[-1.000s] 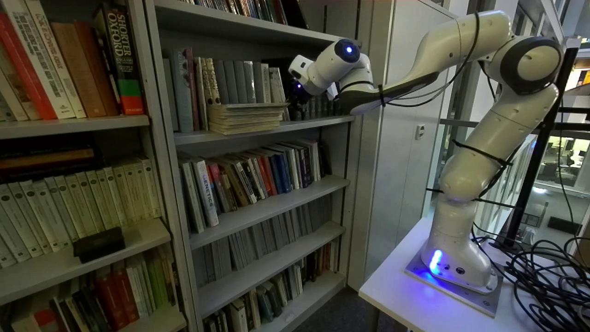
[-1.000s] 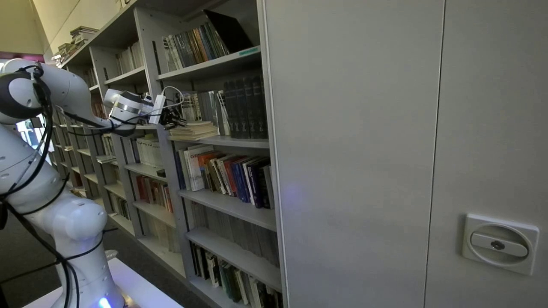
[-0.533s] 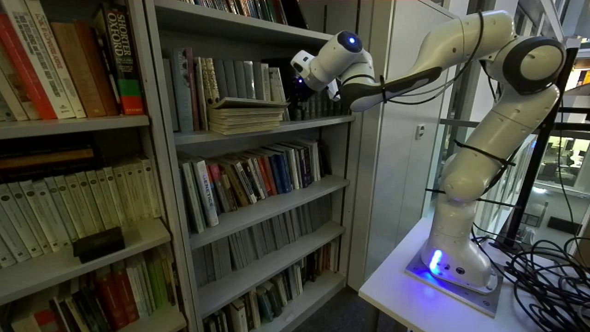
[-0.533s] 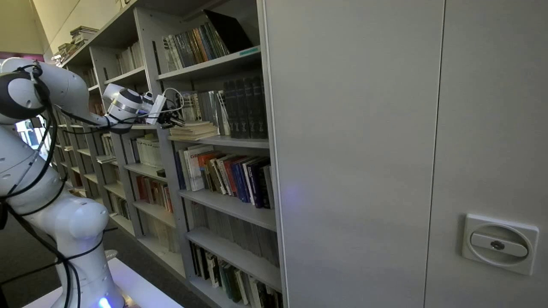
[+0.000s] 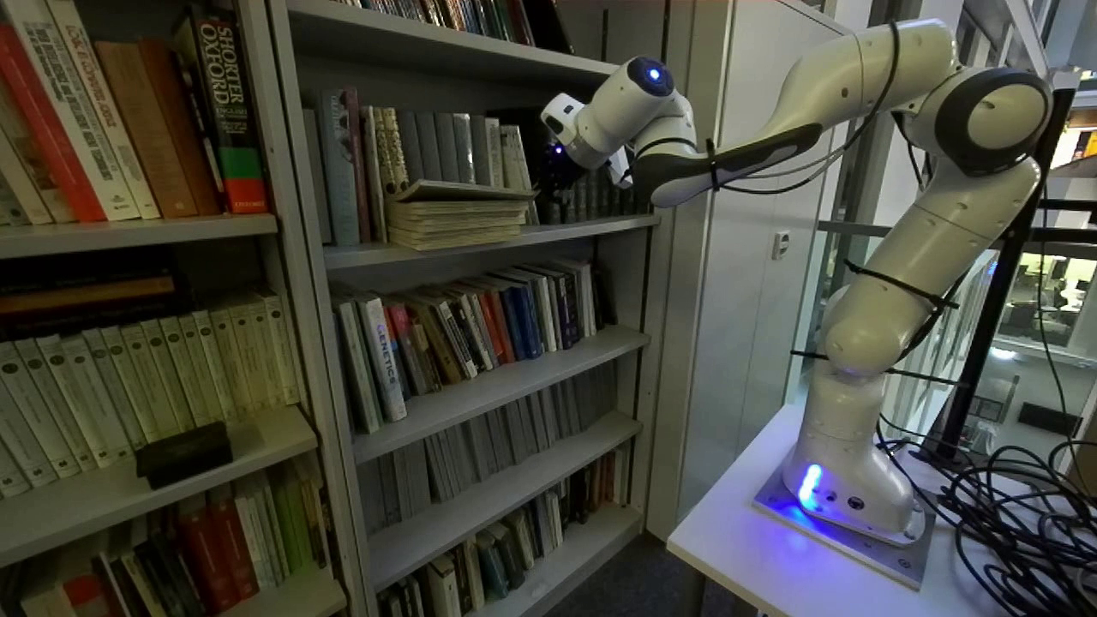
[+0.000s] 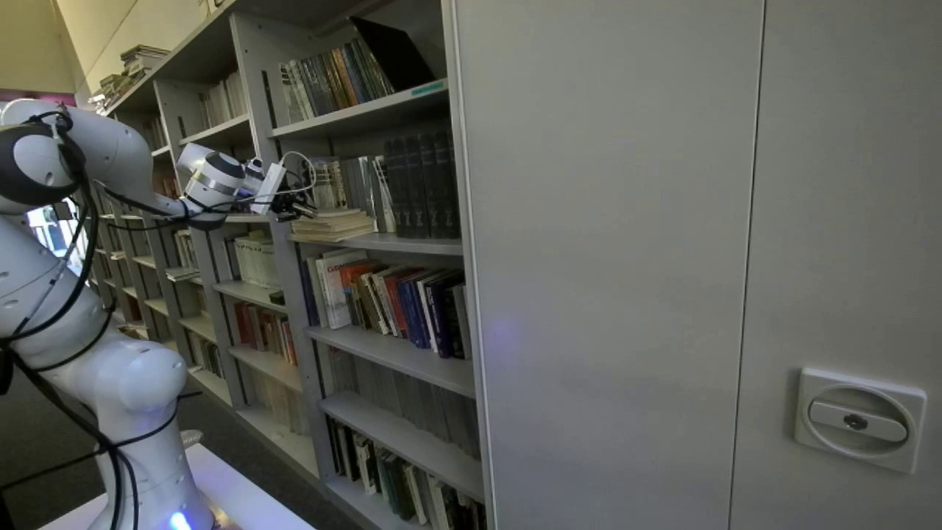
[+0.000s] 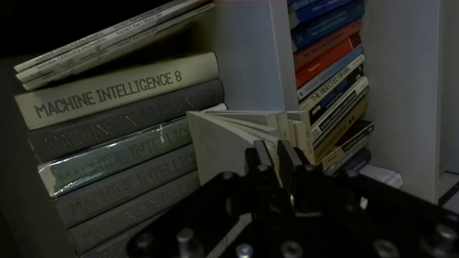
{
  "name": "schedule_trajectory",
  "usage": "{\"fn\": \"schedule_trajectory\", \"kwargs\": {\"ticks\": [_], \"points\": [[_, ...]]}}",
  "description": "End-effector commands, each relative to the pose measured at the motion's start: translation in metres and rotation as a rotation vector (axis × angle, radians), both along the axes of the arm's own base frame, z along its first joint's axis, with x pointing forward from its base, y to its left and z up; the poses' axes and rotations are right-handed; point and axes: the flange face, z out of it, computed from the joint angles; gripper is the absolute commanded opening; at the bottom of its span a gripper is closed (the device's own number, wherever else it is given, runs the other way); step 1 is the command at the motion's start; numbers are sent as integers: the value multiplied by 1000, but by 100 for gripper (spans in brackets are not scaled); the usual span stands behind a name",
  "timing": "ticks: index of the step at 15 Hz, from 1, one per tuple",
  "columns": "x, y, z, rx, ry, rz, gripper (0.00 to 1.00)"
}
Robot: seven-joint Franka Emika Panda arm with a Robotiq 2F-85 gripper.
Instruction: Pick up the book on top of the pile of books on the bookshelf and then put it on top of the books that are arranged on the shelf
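The pile of books [image 5: 454,227] lies flat on the bookshelf [image 5: 364,255], pale beige. Its top book [image 5: 467,190] is tilted, with a gap showing under its raised left part in an exterior view. At that book's right end is my gripper [image 6: 303,210]. In the wrist view the gripper [image 7: 271,144] has its fingers on either side of the top book [image 7: 222,152], shut on its edge; the inner contact is dark. Behind the pile stand the books that are arranged [image 5: 441,152], grey and white, with "Machine Intelligence" spines [image 7: 118,93] in the wrist view.
A shelf board [image 5: 480,43] runs above the arranged books. Dark volumes [image 6: 423,184] stand right of them. The unit's upright [image 5: 300,257] is left of the pile. A tall grey cabinet panel [image 6: 603,258] borders the shelves. Colourful books [image 5: 480,321] fill the shelf below.
Since a second ago my gripper has tilted slightly, and the top book's left part has lifted off the pile. Over the last half second nothing visibly moved.
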Motion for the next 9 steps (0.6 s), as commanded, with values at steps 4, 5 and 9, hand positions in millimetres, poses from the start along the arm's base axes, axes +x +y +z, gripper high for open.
{"fn": "schedule_trajectory", "kwargs": {"ticks": [4, 5, 9], "points": [[-9, -1, 10, -47, -8, -18, 3], [-11, -2, 10, -52, -8, -20, 3], [-13, -3, 11, -62, -7, -23, 3]]}}
